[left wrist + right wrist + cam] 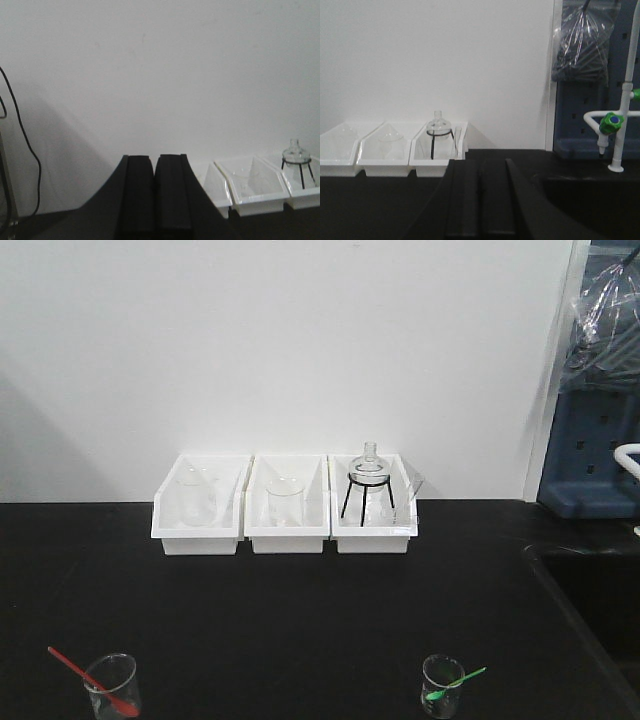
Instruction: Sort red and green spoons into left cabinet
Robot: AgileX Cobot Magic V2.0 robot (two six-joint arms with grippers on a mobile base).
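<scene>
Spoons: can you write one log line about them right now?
red spoon in left beaker | green spoon in right beaker | left gripper shut, empty | right gripper shut, empty | cabinet not in view

Front view looks down across the bench at three white bins from mid-distance; both wrist views sit low, wall-facing, sharing those bins.

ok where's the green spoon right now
Front view, lower right of the black table: the green spoon leans in a small clear beaker, in front of the right-hand white bin.
</scene>
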